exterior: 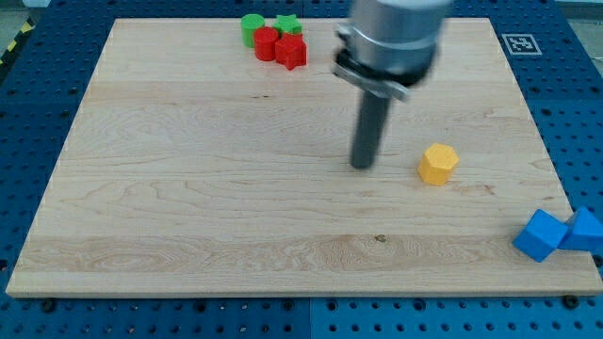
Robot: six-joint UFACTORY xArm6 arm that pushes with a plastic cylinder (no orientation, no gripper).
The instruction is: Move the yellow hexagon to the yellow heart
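The yellow hexagon (438, 163) lies on the wooden board (188, 188), right of the middle. My tip (363, 166) stands on the board a short way to the hexagon's left, apart from it. No yellow heart shows in this view; the arm's body covers part of the board's top edge.
At the view's top stand a green cylinder (252, 27), a red cylinder (267, 43), a red star-shaped block (291, 52) and a green star-shaped block (288, 24), bunched together. Two blue blocks (541, 234) (587, 229) sit at the board's lower right corner.
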